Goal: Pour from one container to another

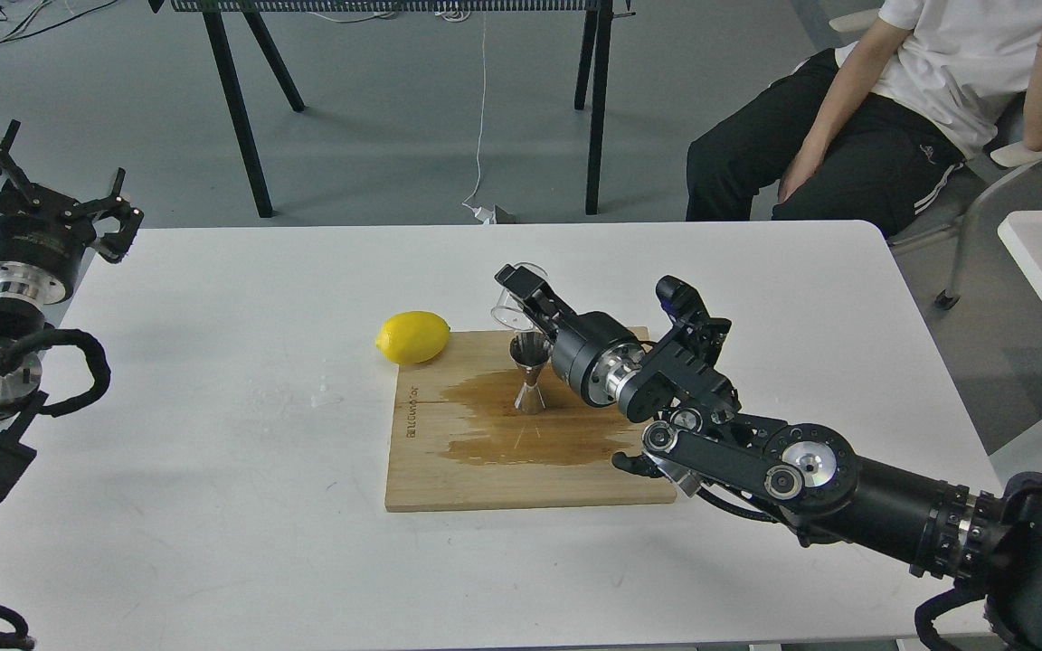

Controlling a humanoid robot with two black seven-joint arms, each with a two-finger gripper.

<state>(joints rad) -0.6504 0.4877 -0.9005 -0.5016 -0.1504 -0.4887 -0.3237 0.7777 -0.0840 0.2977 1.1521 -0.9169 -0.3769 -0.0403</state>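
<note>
The steel hourglass jigger (530, 372) stands upright on the wooden board (521, 470), in a dark wet patch. My right gripper (521, 294) is shut on the small clear glass cup (506, 306), which is tipped on its side just above and behind the jigger's mouth, its rim facing left and down. My left gripper (42, 194) hangs open off the table's far left corner, with nothing between its fingers.
A yellow lemon (412, 336) lies at the board's back left corner. A few water drops (326, 396) sit on the white table (213, 506) left of the board. A seated person (892, 117) and black table legs (241, 108) are beyond the far edge.
</note>
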